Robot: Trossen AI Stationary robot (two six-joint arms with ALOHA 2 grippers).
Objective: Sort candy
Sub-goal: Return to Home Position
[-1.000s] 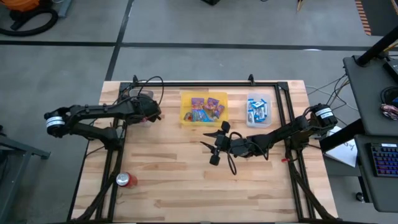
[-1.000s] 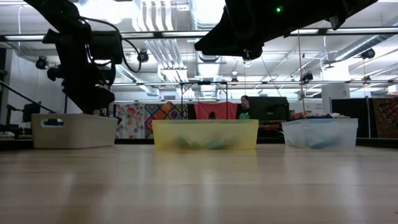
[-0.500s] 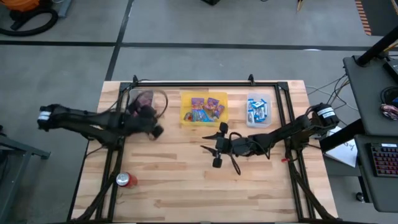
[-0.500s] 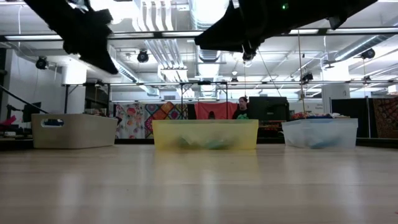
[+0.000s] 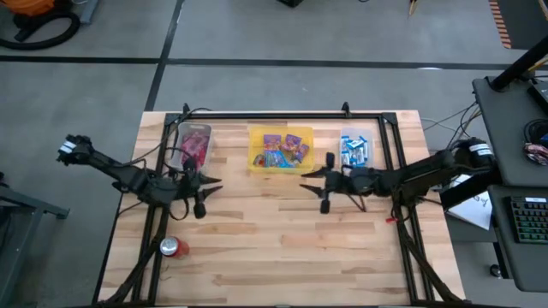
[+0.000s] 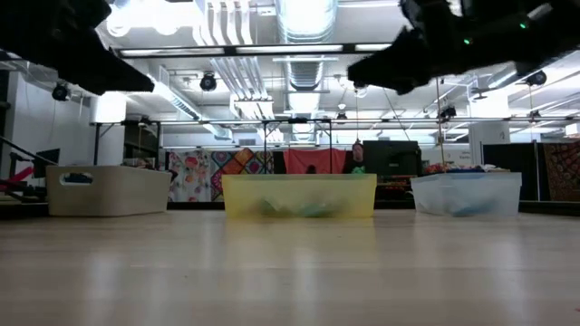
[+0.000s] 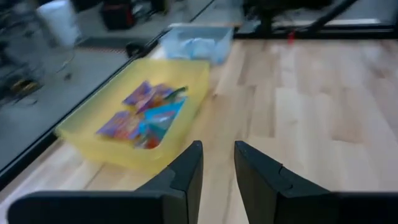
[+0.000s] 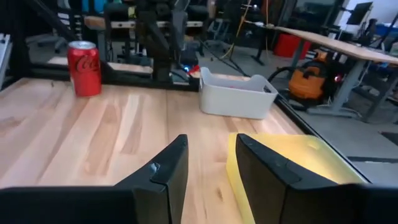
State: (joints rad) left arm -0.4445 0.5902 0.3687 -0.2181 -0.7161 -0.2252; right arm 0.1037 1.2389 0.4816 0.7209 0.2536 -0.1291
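The candy lies sorted in three bins along the far side of the table. Red packets (image 5: 195, 144) fill the white bin (image 5: 181, 154). Purple multicolour packets (image 5: 282, 147) lie in the yellow bin (image 5: 254, 151), also seen in the left wrist view (image 7: 140, 115). Blue-and-white bars (image 5: 354, 151) sit in the clear bin (image 5: 372, 152). My left gripper (image 5: 200, 195) (image 7: 217, 168) hovers open and empty above bare wood, on the near side of the white bin. My right gripper (image 5: 322, 186) (image 8: 208, 165) hovers open and empty on the near side of the gap between the yellow and clear bins.
A red soda can (image 5: 174, 247) (image 8: 84, 59) stands upright near the table's near left corner. A black frame (image 5: 282, 114) runs along the far edge and down both sides. Bare wood (image 5: 282, 248) stretches across the middle and near half of the table.
My left gripper has drawn back from over the white bin toward the near edge and has risen, uncovering the red packets in it. My right gripper has moved from the table's middle toward the right and far side.
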